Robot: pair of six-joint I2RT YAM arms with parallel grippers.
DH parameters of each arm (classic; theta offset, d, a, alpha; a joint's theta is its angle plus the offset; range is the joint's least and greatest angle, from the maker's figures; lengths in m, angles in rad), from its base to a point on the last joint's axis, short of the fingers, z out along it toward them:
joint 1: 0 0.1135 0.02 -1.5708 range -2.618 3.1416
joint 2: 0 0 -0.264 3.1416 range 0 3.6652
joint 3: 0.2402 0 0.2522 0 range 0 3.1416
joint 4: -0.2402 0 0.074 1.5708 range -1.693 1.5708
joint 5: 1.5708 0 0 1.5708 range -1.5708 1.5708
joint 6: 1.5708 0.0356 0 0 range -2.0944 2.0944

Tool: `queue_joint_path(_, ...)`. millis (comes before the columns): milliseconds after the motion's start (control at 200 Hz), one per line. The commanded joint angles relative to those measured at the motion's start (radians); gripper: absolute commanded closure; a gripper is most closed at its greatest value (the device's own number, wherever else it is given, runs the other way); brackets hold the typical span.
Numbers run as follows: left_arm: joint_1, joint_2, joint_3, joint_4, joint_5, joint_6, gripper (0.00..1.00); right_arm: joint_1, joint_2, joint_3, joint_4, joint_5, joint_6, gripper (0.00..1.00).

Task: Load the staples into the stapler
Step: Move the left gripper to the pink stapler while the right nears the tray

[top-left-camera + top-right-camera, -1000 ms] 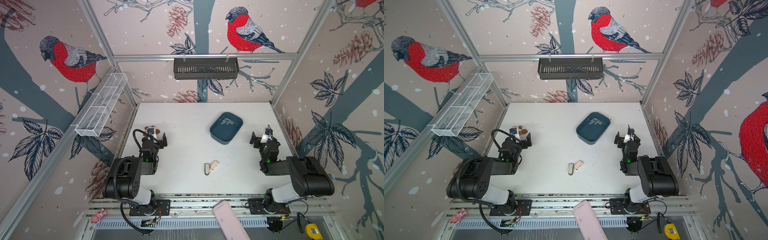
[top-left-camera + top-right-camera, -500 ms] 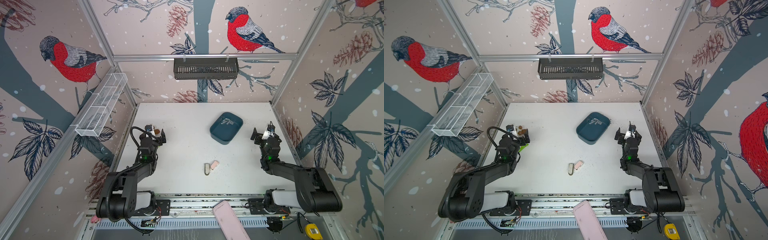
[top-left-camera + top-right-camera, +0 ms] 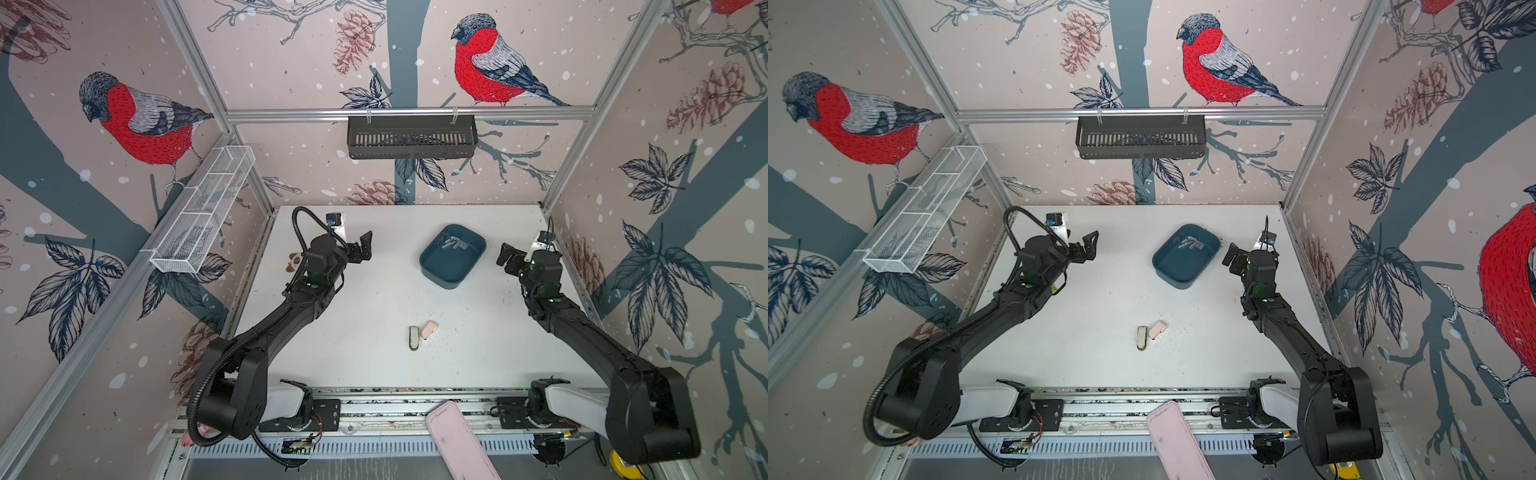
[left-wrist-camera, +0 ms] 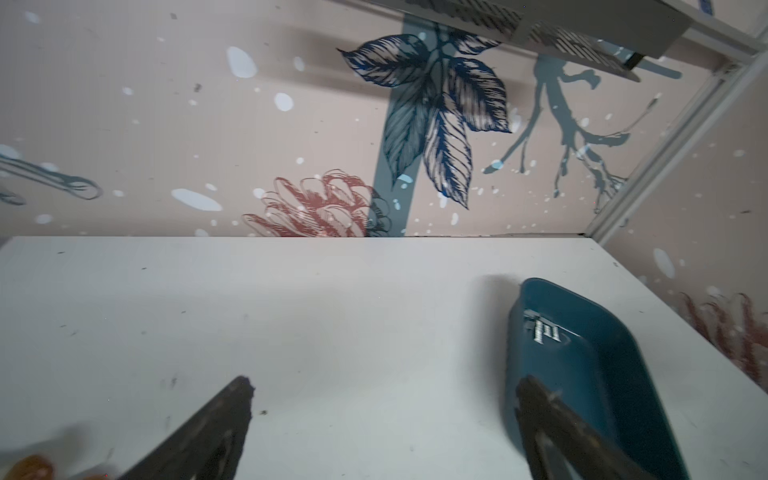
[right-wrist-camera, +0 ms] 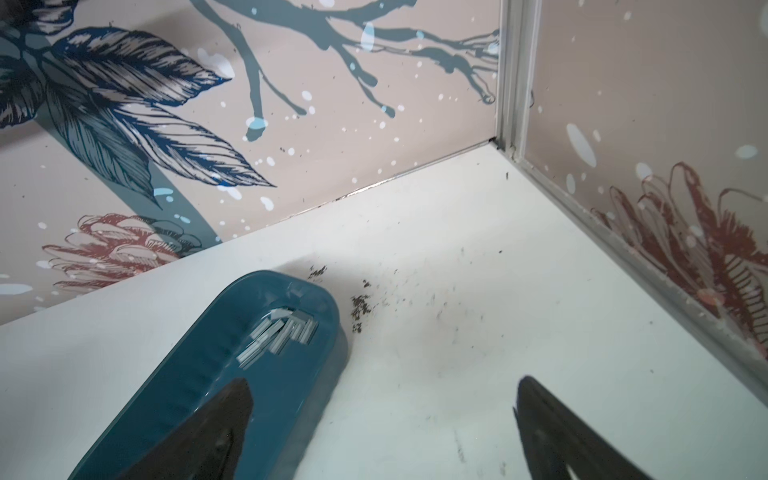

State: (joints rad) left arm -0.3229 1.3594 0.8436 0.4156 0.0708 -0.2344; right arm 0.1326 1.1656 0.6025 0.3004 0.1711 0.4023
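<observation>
Several silvery staples (image 3: 455,244) (image 3: 1191,243) lie in a heap at the far end of a dark blue tray (image 3: 442,268) (image 3: 1177,268). Two mini staplers lie side by side near the front middle of the table, one beige-grey stapler (image 3: 413,337) (image 3: 1142,337) and one pink stapler (image 3: 429,329) (image 3: 1157,330). My left gripper (image 3: 360,248) (image 4: 385,384) hangs open left of the tray, holding nothing. Just right of the tray, my right gripper (image 3: 508,257) (image 5: 384,383) is open and holds nothing. Both wrist views show the staples (image 4: 544,332) (image 5: 282,336).
A black slotted basket (image 3: 411,137) hangs on the back wall and a white wire basket (image 3: 203,216) on the left wall. A small brown and white figure (image 3: 294,262) lies by the left edge. Dark crumbs (image 5: 359,307) dot the table beside the tray. A pink flat case (image 3: 459,440) sits at the front rail.
Both arms have unfolded and stretched toward the back. The left gripper has swung right toward the tray and the right gripper has moved slightly left toward it. Both stayed open.
</observation>
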Motion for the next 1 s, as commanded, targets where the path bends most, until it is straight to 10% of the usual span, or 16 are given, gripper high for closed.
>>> queue_joint_path(0, -0.019, 0.065, 0.128, -0.198, 0.153, -0.008, 0.02, 0.032, 0.000, 0.030, -0.132, -0.041, 0.079, 0.01)
queue_joint_path(270, -0.038, 0.190, 0.384, -0.550, 0.307, 0.046, 0.02, 0.133, 0.010, 0.040, -0.192, -0.115, 0.122, 0.00)
queue_joint_path(996, -0.345, -0.036, -0.025, -0.784, 0.093, -0.033, 0.07, 0.213, -0.286, -0.142, -0.261, -0.262, 0.052, 0.00)
